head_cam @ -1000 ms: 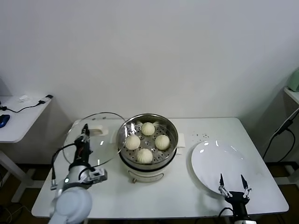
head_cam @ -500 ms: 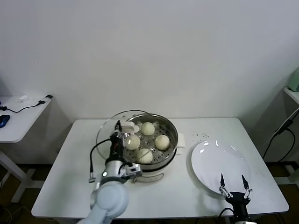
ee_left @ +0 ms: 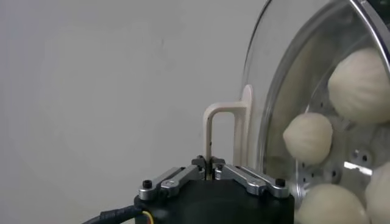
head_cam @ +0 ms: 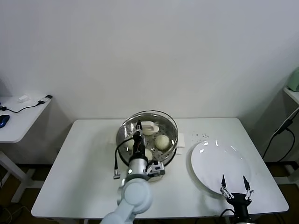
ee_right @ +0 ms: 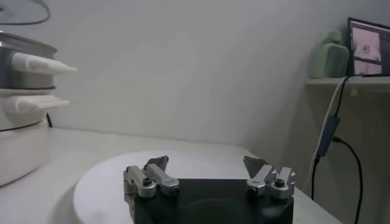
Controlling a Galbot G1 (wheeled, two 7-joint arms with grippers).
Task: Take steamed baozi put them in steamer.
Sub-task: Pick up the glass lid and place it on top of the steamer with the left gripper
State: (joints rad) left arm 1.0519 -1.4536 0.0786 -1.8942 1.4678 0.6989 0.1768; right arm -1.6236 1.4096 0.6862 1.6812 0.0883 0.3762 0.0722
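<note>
The steel steamer (head_cam: 172,140) stands on its white base at mid table with cream-white baozi (head_cam: 162,141) on its perforated tray. My left gripper (head_cam: 138,126) is shut on the white handle (ee_left: 219,125) of the round glass lid (head_cam: 148,115) and holds the lid over the steamer. Through the glass, several baozi (ee_left: 309,136) show in the left wrist view. My right gripper (head_cam: 235,180) is open and empty at the front edge of the white plate (head_cam: 219,161).
The empty white plate lies right of the steamer; its rim shows in the right wrist view (ee_right: 109,173). The steamer's side handle (ee_right: 42,63) shows there too. A side table (head_cam: 18,116) with cables stands at far left.
My left gripper has carried the glass lid rightward from the table's left side to over the steamer. The right gripper has stayed put.
</note>
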